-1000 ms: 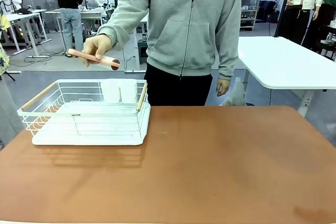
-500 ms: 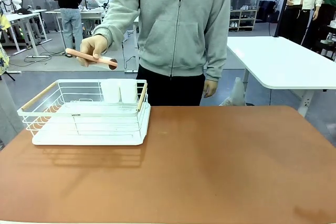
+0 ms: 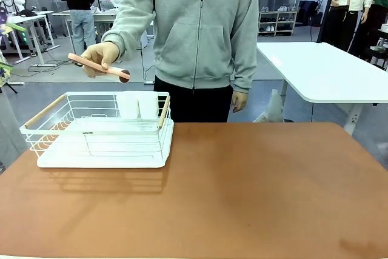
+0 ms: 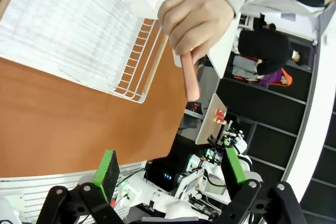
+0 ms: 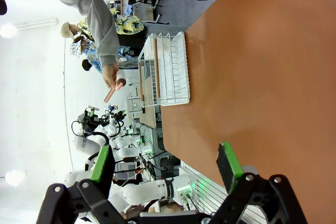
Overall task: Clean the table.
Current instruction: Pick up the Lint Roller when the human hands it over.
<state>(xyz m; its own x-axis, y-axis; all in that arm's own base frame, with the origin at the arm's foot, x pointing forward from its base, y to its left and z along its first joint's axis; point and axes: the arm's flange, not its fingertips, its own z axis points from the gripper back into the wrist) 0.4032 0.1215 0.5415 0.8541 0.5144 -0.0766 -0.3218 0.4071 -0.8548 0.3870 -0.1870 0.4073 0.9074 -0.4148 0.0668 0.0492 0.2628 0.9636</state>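
The table (image 3: 242, 192) has a reddish-brown top. A person in a grey hoodie stands at its far side, and one hand (image 3: 100, 56) holds a long pink utensil (image 3: 97, 67) in the air above the white wire dish rack (image 3: 100, 134) at the far left. In the left wrist view my left gripper (image 4: 170, 174) stands open, well away from the hand (image 4: 197, 19) and the utensil (image 4: 190, 80). My right gripper (image 5: 164, 169) is open too, hanging above the table (image 5: 262, 77) with nothing between its fingers.
The rack has wooden handles and two white cups (image 3: 137, 105) at its back edge. A white-topped table (image 3: 327, 71) stands behind at the right. The person's other hand (image 3: 239, 100) hangs at the table's far edge.
The person has stepped to the left. The hand with the pink utensil has moved left and slightly up above the rack. My left gripper has moved up and sideways, still open; my right gripper has not changed.
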